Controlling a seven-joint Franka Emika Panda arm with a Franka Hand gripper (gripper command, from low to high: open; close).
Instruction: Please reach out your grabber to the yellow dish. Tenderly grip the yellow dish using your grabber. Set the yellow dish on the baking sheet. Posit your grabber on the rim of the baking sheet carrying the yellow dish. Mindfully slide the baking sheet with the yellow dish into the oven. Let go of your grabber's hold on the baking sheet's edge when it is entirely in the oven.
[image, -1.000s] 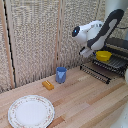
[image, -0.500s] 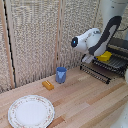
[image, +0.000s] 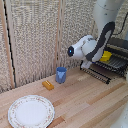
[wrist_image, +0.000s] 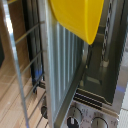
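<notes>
The small round bright yellow dish (image: 105, 56) sits on the dark wire-rack baking sheet (image: 111, 66) at the worktop's far right edge. The white boxy grabber (image: 88, 63) hangs just beside the sheet's near rim; I cannot tell whether its fingers are spread or closed.

hand hidden by arm, oven (image: 119, 50) cropped

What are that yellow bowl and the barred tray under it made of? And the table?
The yellow dish looks like plastic: uniform bright colour, smooth with a soft sheen. The baking sheet seems to be bare metal, going by its thin grey parallel bars that catch the light. The table looks like pale wood, with visible planks and grain.
</notes>
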